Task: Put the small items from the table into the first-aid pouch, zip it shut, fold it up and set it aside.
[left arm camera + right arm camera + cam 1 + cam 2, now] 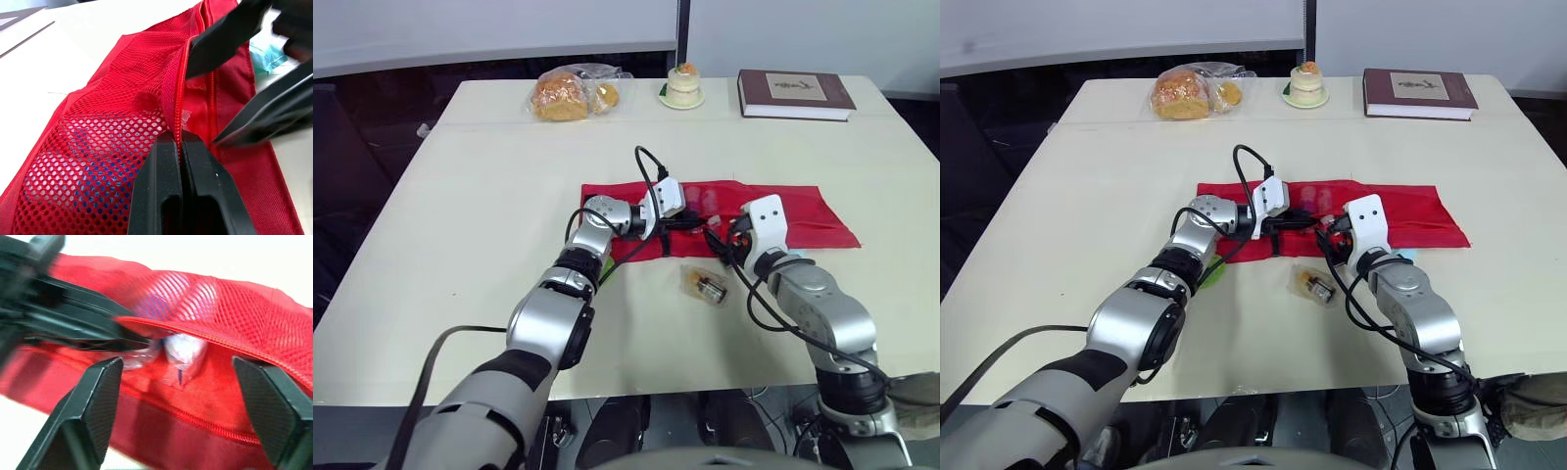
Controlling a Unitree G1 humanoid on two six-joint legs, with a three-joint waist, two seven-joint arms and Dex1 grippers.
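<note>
First-aid pouch, red fabric, lies opened flat on the bench, right under both hands. The left hand is pinched fully closed on the zip-edged lip of the pouch's mesh pocket, holding that lip up. The right hand faces it from the other side with its fingers spread wide and nothing between them. Just ahead of the right hand, a clear-wrapped item sits in the mouth of the pocket, apparently only partly in.

Beside the right hand, on the bare bench just off the pouch's near edge, lies a small clear packet, not yet loaded. A teal scrap shows near the pouch's edge, beyond the right hand.

Likely risks: the left hand grips only a thin fabric edge, so a tug could slip it free and let the pocket mouth fall shut. The two hands work very close together, so the right hand's spread fingers could strike the left hand's or snag the mesh. The wrapped item could slide back out if the lip drops. The light pouch may drag across the bench when pulled.
</note>
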